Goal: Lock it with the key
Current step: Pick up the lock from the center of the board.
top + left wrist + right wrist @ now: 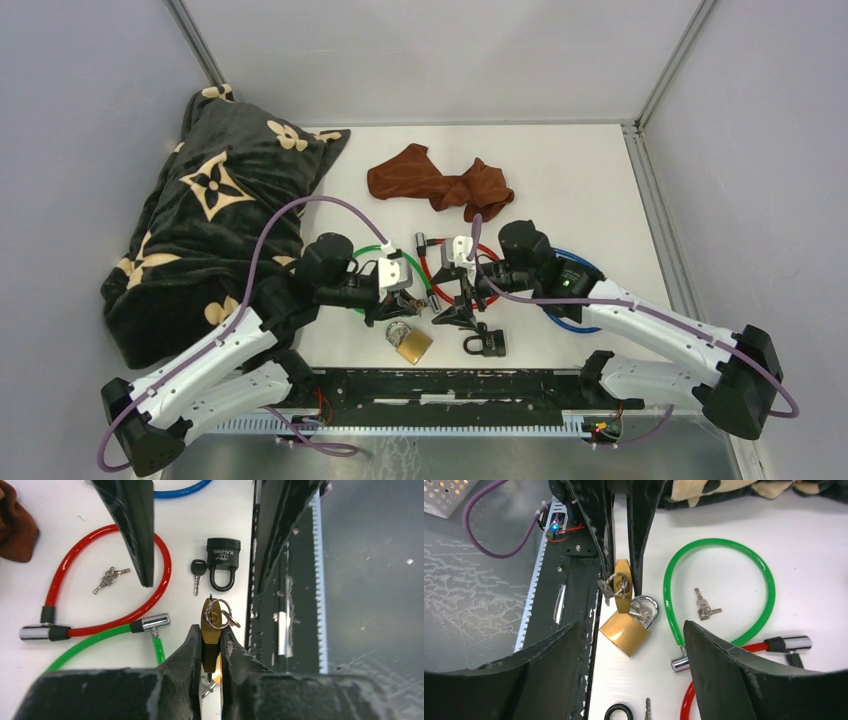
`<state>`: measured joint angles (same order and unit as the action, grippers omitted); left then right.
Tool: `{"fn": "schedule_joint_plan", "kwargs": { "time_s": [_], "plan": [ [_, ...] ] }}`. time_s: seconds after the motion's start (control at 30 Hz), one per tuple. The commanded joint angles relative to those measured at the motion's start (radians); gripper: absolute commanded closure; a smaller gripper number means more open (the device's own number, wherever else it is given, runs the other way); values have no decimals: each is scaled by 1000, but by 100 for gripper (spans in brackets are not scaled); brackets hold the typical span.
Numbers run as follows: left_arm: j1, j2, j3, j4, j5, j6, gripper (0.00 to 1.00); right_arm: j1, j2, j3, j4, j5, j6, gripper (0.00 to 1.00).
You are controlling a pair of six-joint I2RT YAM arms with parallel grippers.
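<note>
My left gripper [210,629] is shut on a small brass padlock [210,616], held edge-up well above the table. A key on a ring [220,617] sits in its keyhole. In the right wrist view that padlock [622,582] hangs between the left fingers, over a larger brass padlock [625,632] lying flat with a silver shackle. My right gripper [630,625] is wide open and empty, facing both padlocks. In the top view the left gripper [398,308] and the right gripper [455,305] are close together near the front edge.
A black padlock [222,562] and a black-headed key [197,575] lie by the front rail. Red [65,565], green [719,547] and blue [575,320] cable locks lie around, with loose key bunches [109,578]. A brown cloth [440,180] and a black blanket [215,230] lie behind.
</note>
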<state>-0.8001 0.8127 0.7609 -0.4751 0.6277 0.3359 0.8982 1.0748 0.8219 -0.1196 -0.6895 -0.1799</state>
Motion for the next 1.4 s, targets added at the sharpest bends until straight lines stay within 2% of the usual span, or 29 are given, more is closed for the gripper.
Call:
{"fn": "schedule_joint_plan", "kwargs": {
  "time_s": [0.0,0.03,0.13,0.3,0.33,0.5,0.63,0.8,0.87,0.97,1.1,1.27,1.37],
  "plan": [
    [20,-4,69,114,29,-301,98,2,28,-15,121,-23,13,25],
    [21,-2,71,121,35,-317,98,2,37,-24,126,-22,27,30],
    [24,3,75,127,43,-326,98,1,68,-24,164,-57,61,33],
    [26,11,74,152,30,-333,98,5,91,-27,221,-101,104,23],
    [27,10,75,168,20,-374,98,6,90,-36,244,-98,121,23],
    [39,5,74,224,37,-418,98,5,58,-109,347,-81,178,33],
    [40,10,73,189,58,-390,98,4,35,-89,323,-67,166,36],
    [40,10,74,211,62,-397,98,4,66,-43,278,-77,160,36],
    [40,11,72,227,75,-406,98,5,90,-40,284,-89,173,41],
    [39,10,68,227,87,-408,98,5,98,-39,305,-100,178,56],
    [39,13,67,228,88,-410,98,5,88,-43,366,-108,227,68],
    [39,16,64,249,94,-422,98,5,88,-98,515,-120,323,98],
    [40,13,60,257,96,-429,98,4,79,-114,530,-99,327,100]
  ]
}}
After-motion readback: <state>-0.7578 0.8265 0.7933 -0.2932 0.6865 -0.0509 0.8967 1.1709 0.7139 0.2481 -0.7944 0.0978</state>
